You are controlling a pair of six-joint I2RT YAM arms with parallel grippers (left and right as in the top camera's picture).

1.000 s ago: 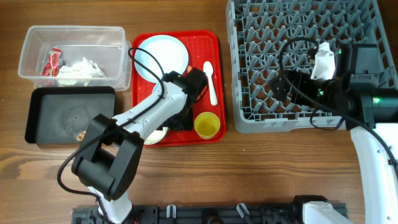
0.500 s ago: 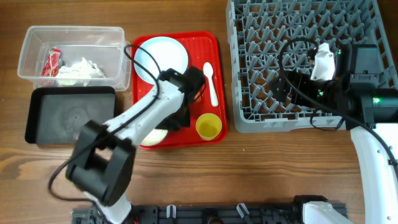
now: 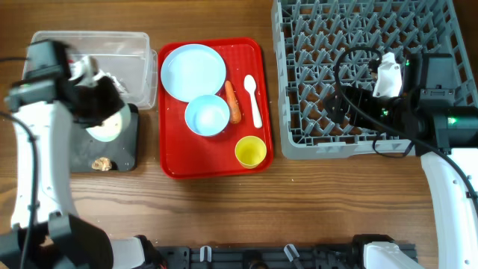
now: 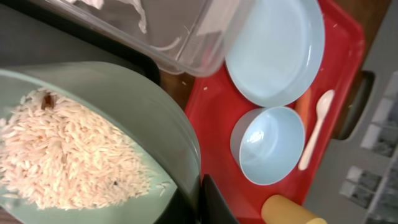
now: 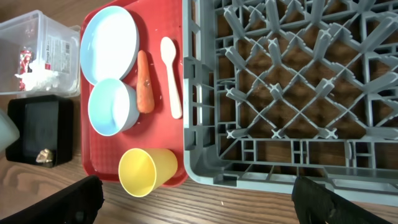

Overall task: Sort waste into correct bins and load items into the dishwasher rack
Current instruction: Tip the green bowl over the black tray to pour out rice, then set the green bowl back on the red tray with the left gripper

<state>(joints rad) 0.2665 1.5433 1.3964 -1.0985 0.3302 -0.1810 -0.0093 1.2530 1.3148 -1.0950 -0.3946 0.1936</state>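
The left tool (image 4: 199, 205) is pinched tight on the rim of the pale green bowl (image 3: 105, 127), which sits over the black tray (image 3: 52, 142), just beside the clear tub (image 3: 138, 45). The bowl has a heap of white rice (image 4: 68, 158) in it. A small brown food bit (image 3: 101, 162) lies on the black tray, near its front edge. In the tub are the red-and-white wrapper (image 5: 28, 59) and the white tissue (image 5: 40, 78).

On the red tray (image 3: 175, 161) are the blue plate (image 3: 193, 71), the blue bowl (image 3: 207, 116), the carrot (image 3: 233, 101), the white spoon (image 3: 252, 99) and the yellow cup (image 3: 249, 152). The right tool (image 5: 196, 186) hangs over the grey rack (image 3: 314, 30) with its fingers spread wide, holding nothing.
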